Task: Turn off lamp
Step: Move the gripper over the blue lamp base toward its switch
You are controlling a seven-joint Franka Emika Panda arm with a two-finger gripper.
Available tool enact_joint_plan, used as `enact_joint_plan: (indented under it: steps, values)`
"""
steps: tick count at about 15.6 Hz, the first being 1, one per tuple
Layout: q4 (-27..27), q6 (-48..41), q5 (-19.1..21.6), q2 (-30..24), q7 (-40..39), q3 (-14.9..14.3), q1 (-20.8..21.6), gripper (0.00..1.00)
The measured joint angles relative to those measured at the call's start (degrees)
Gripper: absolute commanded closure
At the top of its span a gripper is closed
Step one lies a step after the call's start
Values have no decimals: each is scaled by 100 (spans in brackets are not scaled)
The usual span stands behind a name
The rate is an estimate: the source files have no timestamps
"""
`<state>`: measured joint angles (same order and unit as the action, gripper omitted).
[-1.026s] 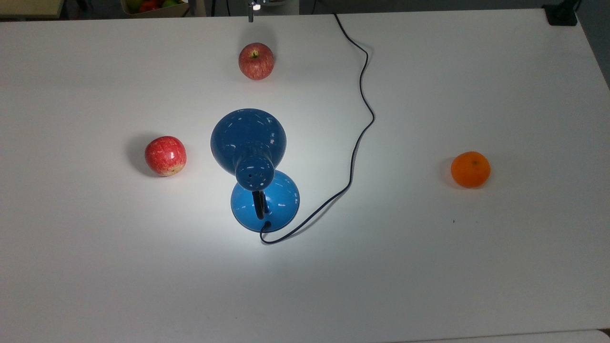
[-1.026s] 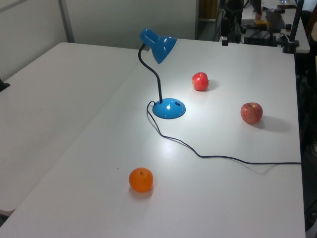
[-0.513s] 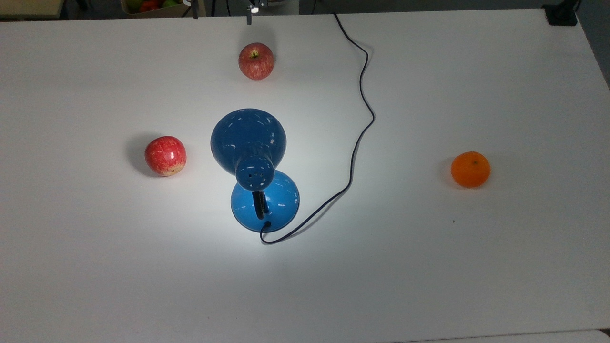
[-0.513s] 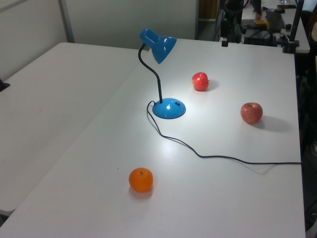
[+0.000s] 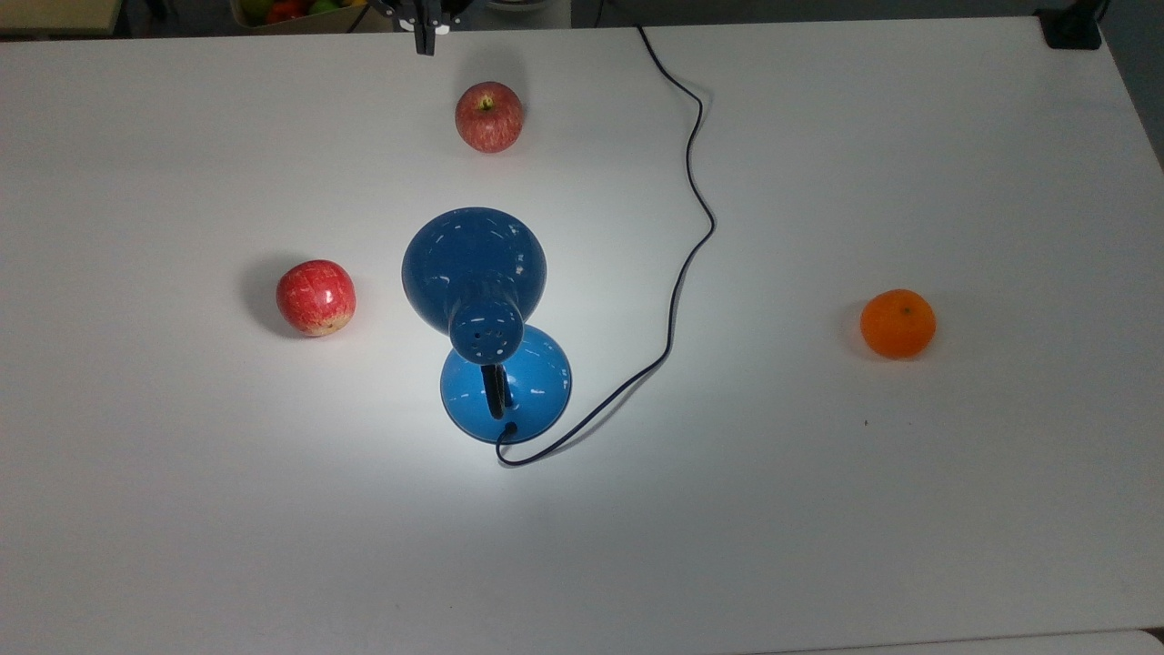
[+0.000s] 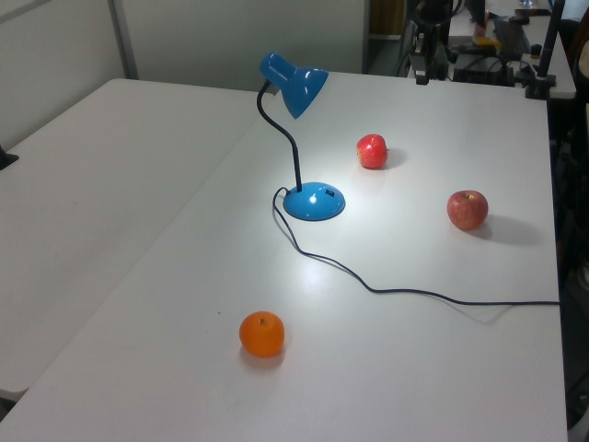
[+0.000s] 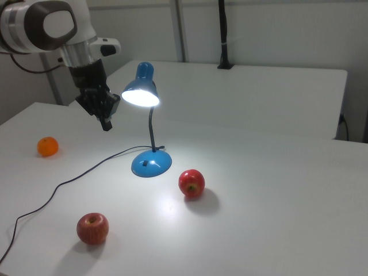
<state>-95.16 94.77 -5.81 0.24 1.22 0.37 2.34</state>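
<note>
Standing on the white surface (image 5: 909, 136), the lamp (image 7: 150, 163) was lit and cast a bright pool around its round base (image 5: 506, 382). In the right view the claw (image 7: 106, 123) hung in the air to the right view's left of the glowing shade (image 7: 140, 92), level with it and apart from it. Whether its fingers were spread or pressed together could not be told; they read as one dark tip pointing down.

Relative to the claw, as the right view showed it:
- Base: below and to the right view's right, well apart.
- Cord (image 5: 696, 182): ran from the base across the surface beneath the claw toward the surface's edge.
- Orange (image 7: 48, 146): lower and to the right view's left, well apart.
- First apple (image 7: 191, 183): in front of the base, to the right view's right.
- Second apple (image 7: 92, 227): far below, near the surface's edge.

Nothing stood between the claw and the lamp. In the top view the claw (image 5: 425, 32) sat at the surface's far edge, just to the top view's left of the second apple (image 5: 489, 116).

The arm (image 7: 52, 26) entered from the right view's upper left, its wrist angled downward so the claw pointed at the surface.
</note>
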Motion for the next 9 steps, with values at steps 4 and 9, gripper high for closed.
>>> enact_joint_plan:
  steps: [4,9]
  values:
    - [-1,0,5,19,-183,0,1,100]
    - [-27,141,36,312,-225,1,49,100]
